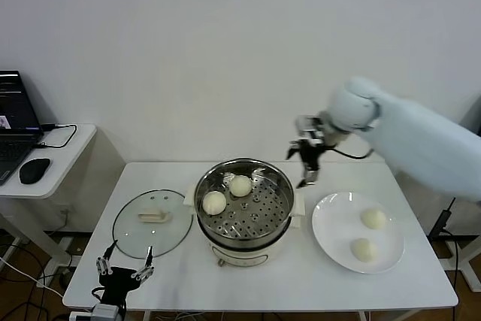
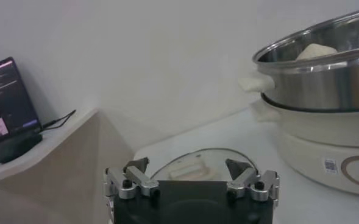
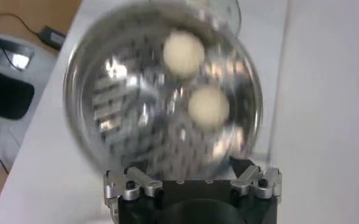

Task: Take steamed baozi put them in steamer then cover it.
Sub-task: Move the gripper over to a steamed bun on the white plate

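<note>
2 baozi (image 1: 227,194) in steamer (image 1: 244,242), 2 on plate (image 1: 328,240).

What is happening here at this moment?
A robot is moving buns into a steamer. Two buns lie on its tray; two more wait on the plate. The right gripper is open and empty, above the table between steamer and plate. The left gripper is open near the lid, which lies on the table.
</note>
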